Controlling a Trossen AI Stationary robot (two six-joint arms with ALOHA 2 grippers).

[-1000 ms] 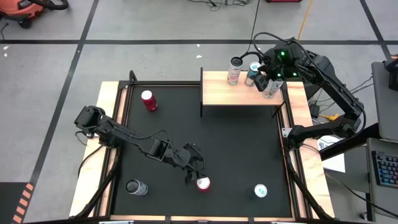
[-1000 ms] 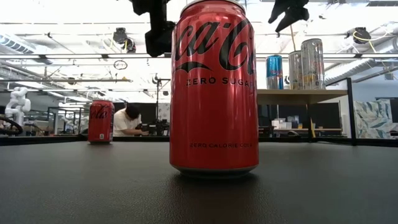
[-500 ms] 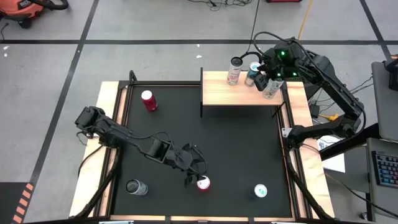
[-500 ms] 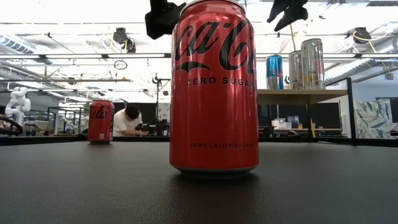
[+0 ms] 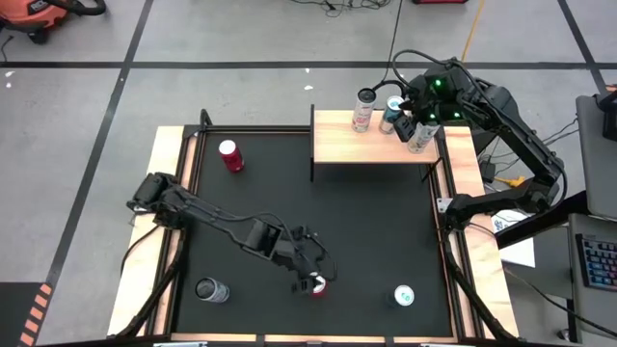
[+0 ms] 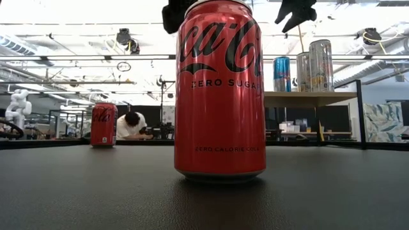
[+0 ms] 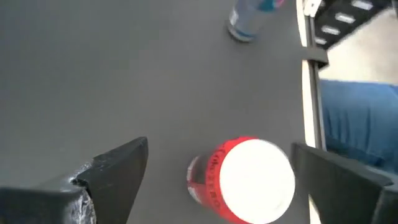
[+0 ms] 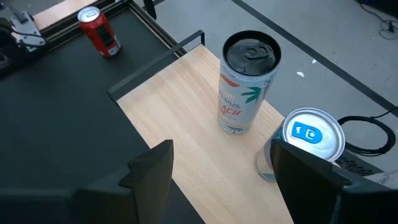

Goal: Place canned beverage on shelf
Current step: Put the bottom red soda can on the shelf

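A black tabletop [image 5: 366,231] seen from above carries 4 loose cans, with a pale-wood shelf [image 5: 337,145] raised at its far right corner. The left tool [image 5: 310,273] hovers directly over a red cola can [image 5: 315,284] standing near the front edge, its fingers spread wide apart with nothing between them yet.

The step in hand looks like the pick-up. To do it well, the tool should probably drop straight down with the can centred between the fingers, since the left wrist view shows the can's bright top [image 7: 252,177] closer to one finger than the other. Closing around the middle of the can's wall, rather than near the rim, should keep it upright during the lift.

The right tool [image 5: 410,120] waits above the shelf, fingers partly spread and holding nothing. 3 cans stand on the shelf, among them a white one with a leaf print [image 8: 245,90].

The low view alone shows the red can's label, "Zero Sugar" [image 6: 220,89], and a person [image 6: 133,125] bent over a desk in the room behind. The high view shows a silver can [image 5: 210,289] and a blue-topped can [image 5: 403,295] along the front edge, and another red can [image 5: 229,154] at the far left.
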